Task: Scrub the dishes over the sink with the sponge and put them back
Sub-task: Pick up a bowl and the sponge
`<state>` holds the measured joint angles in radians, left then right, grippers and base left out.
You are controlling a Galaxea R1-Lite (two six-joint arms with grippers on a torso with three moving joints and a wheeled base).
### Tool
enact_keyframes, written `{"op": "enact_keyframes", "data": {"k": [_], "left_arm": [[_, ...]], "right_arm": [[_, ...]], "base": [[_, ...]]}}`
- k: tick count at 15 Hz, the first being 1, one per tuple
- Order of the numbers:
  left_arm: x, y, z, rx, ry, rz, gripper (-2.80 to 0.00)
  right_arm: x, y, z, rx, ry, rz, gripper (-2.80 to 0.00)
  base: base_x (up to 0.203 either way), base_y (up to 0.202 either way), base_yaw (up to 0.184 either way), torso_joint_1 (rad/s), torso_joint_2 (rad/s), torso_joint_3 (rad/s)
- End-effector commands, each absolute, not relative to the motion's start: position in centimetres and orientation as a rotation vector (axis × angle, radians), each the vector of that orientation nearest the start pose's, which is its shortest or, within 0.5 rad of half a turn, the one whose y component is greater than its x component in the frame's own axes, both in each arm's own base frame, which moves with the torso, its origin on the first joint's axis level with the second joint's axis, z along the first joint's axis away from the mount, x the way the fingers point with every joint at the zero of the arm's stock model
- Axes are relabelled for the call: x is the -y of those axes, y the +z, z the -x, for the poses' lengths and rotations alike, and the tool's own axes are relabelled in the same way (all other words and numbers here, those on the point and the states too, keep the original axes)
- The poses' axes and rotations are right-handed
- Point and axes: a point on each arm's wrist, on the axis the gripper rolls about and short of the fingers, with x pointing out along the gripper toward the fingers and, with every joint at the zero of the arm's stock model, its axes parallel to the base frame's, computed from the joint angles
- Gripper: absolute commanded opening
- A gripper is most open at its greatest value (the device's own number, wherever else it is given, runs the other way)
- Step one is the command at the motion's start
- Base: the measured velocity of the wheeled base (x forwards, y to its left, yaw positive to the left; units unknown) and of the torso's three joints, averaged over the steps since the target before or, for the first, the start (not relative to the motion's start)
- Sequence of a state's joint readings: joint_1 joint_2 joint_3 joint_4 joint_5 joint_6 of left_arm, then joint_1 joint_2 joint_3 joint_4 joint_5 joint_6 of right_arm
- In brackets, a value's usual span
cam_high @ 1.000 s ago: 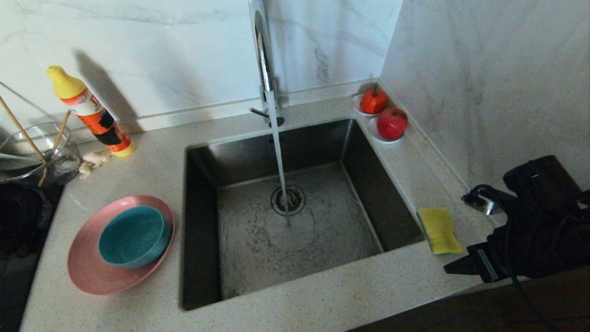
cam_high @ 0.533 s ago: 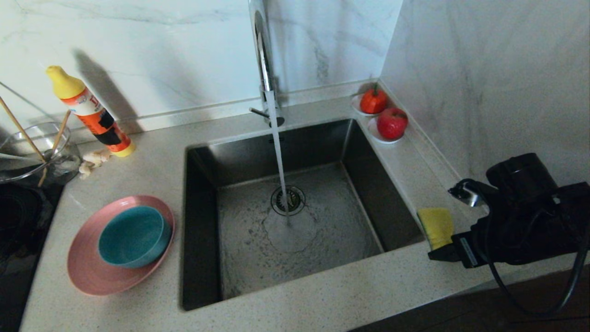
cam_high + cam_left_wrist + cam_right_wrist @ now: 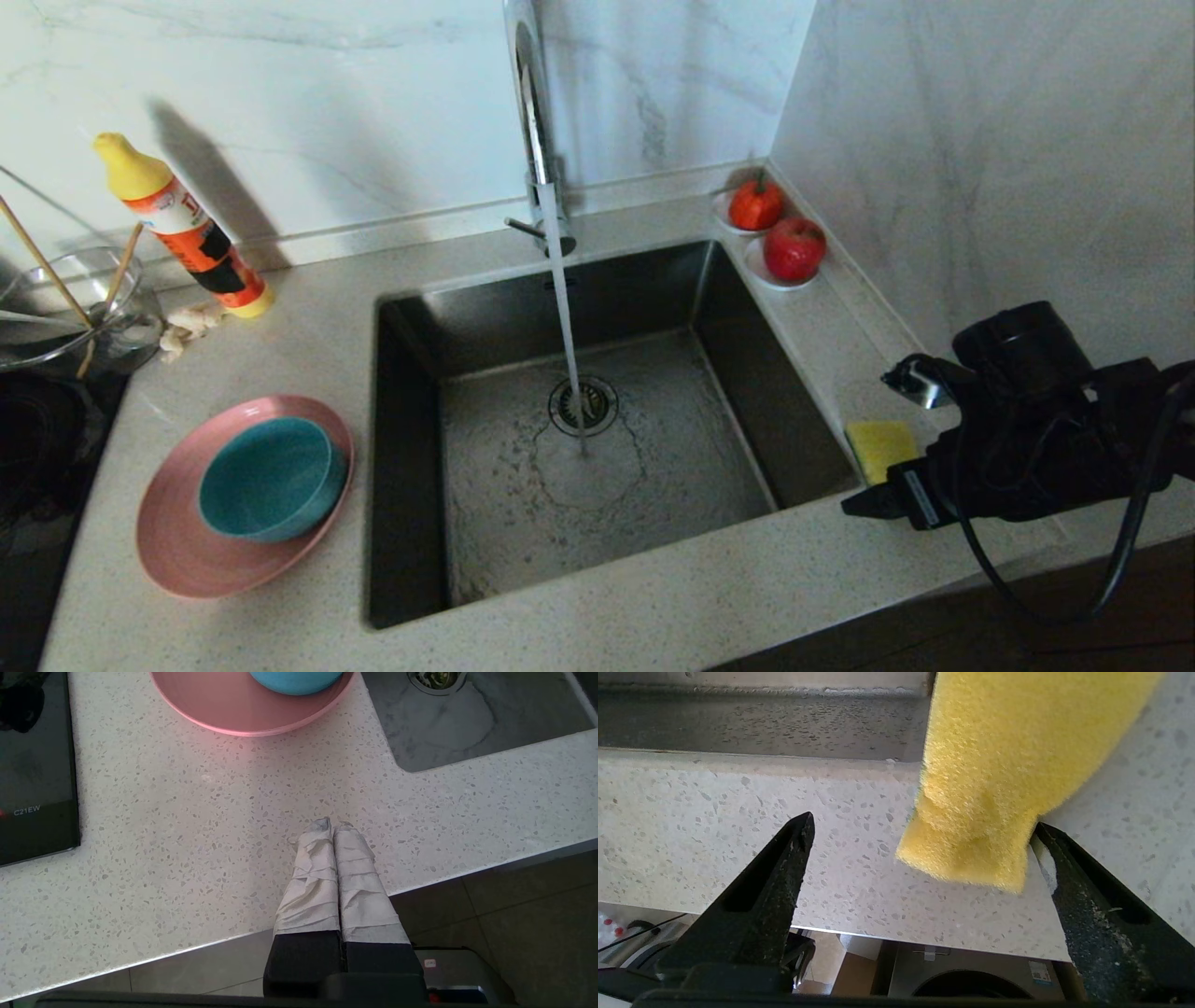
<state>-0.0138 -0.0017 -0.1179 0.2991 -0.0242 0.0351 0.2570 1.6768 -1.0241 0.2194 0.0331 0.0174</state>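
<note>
The yellow sponge [image 3: 878,444] [image 3: 1008,765] lies on the counter right of the sink [image 3: 411,373]. My right gripper [image 3: 885,487] [image 3: 923,822] is open at its near end, level with the counter's front edge. The sponge's end sits between the fingers, close against one finger [image 3: 1069,882]. A teal bowl [image 3: 271,476] [image 3: 294,677] sits in the pink plate [image 3: 177,551] [image 3: 233,711] left of the sink. The chopsticks [image 3: 47,266] stand in a glass bowl [image 3: 84,313]. My left gripper [image 3: 332,823] is shut and empty over the front counter, near the plate.
Water runs from the tall tap [image 3: 532,103] into the sink drain [image 3: 583,406]. An orange detergent bottle [image 3: 182,229] leans at the back left. Two saucers with red fruit [image 3: 789,250] sit in the back right corner. A black hob [image 3: 32,765] borders the counter's left side.
My right arm has moved left and forward over the counter edge, so its gripper now covers the near half of the sponge. The left arm and dishes have not moved.
</note>
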Motion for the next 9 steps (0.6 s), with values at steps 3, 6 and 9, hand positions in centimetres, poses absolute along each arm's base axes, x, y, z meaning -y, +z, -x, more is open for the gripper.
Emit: {"op": "enact_keyframes", "data": {"k": [3,6,9], "left_arm": [[0.01,7.69,3.47,-0.180,-0.041,-0.034,-2.80],[0.01,7.69,3.47,-0.180,-0.042,-0.036,-2.80],[0.01,7.69,3.47,-0.180,-0.041,-0.034,-2.80]], "right_arm": [[-7.42,17.52,-27.58,-0.868,0.258,0.086,0.00],[-7.69,17.48,-27.43,-0.864,0.190,0.135,0.00],[-8.27,17.46,-27.04,-0.873,0.155,0.178,0.00]], "base": [[0.000,0.000,0.000,0.000,0.00,0.000],[0.000,0.000,0.000,0.000,0.00,0.000],[0.000,0.000,0.000,0.000,0.00,0.000]]}}
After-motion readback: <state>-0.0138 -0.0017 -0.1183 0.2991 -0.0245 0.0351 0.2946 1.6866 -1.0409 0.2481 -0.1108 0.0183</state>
